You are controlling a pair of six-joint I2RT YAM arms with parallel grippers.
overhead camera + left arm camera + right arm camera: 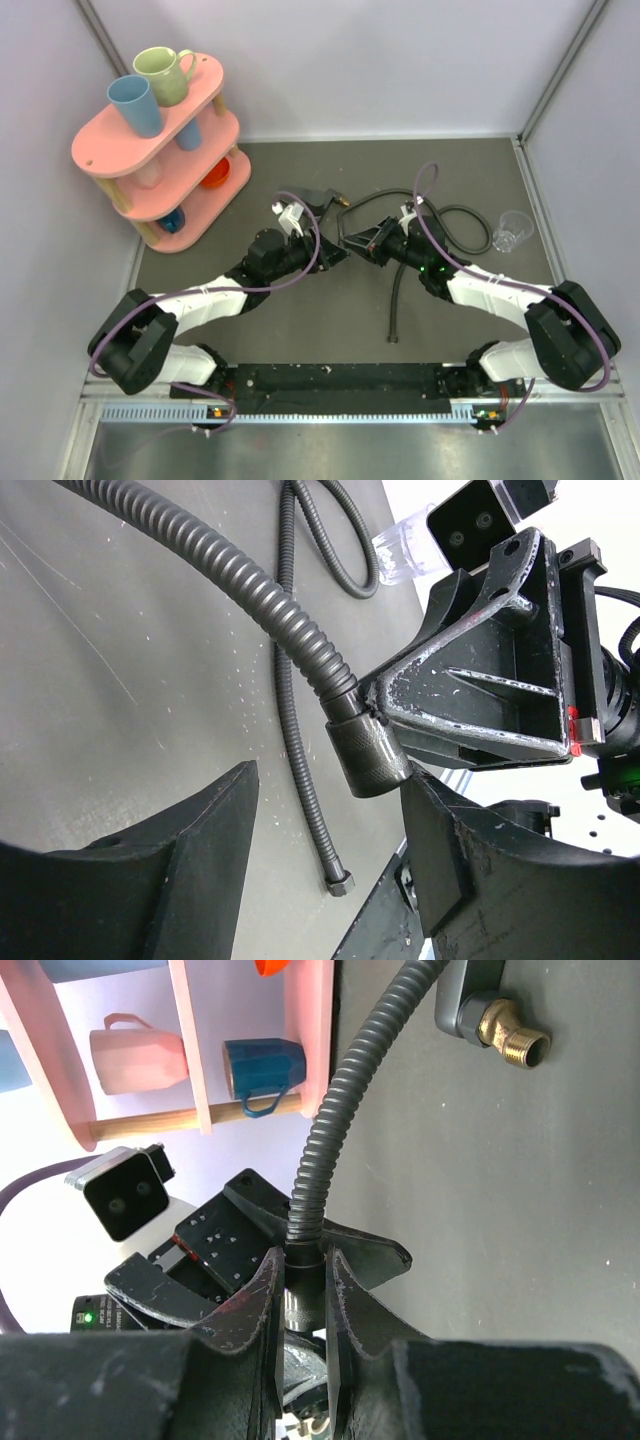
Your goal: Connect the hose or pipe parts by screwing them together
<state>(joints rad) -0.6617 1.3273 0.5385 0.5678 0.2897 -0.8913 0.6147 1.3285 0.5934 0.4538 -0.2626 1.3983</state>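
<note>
My right tool [305, 1290] pinches ribbed dark grey hose [322, 1130]; left tool [330, 800] gapes empty. Unheld brass-tipped grey fitting [343, 200], twelve o'clock, may spin.

Pale lilac walls [350, 60], dark grey tabletop [300, 330] — pink tiered shelf [98, 150] at far left

Ribbed hose [250, 585] in right end effector [362, 702], knurled collar [368, 755] beneath

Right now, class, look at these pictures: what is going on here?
The right end effector is clamped on the grey hose just behind its knurled nut, presenting that end between the open fingers of the left end effector. The fitting with the brass thread lies apart on the table, held by neither arm. Nothing is screwed together yet.
</note>
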